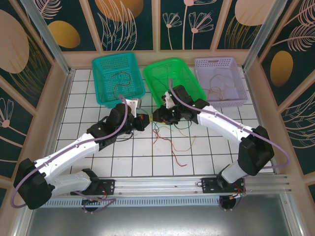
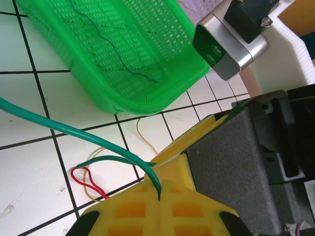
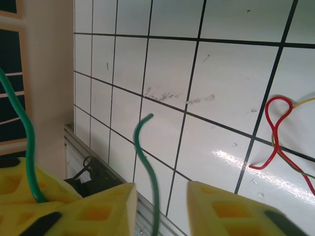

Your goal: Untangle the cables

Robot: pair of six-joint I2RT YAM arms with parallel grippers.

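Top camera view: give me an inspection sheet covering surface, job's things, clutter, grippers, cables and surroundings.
Surface: white tiled table, faint scuffs.
Job's things: red, tan, green cables tangled mid-table; wires also in teal basket, green basket, lavender basket.
Clutter: nothing seen.
Grippers: left gripper fingers shut on green cable; right gripper open, green wire end between its fingers.
Cables: purple arm cables run along both arms.
Surroundings: leaf-patterned wall panels.
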